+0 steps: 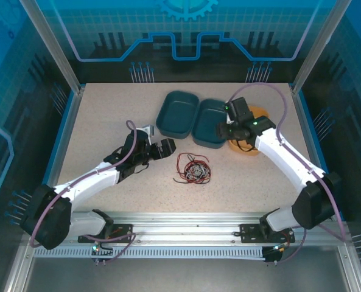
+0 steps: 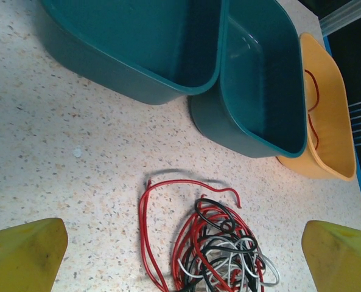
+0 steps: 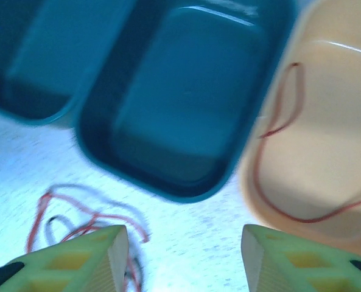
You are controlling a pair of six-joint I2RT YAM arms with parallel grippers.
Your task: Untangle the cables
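Cables (image 1: pixel 193 169) form a red, black and white knot at the centre of the table (image 1: pixel 107 128), on the near side of the trays. Two teal trays (image 1: pixel 177 115) stand empty; the orange tray (image 2: pixel 329 121) beside them holds one red strand (image 2: pixel 312 100). The left gripper (image 2: pixel 183 243), fingers spread and empty, hangs just beside the knot. The right gripper (image 3: pixel 185 258), likewise spread, hovers over the trays. Advised: pinch one outlying strand only, such as the red loop (image 2: pixel 142 222), and draw it out slowly while the other gripper pins the rest.
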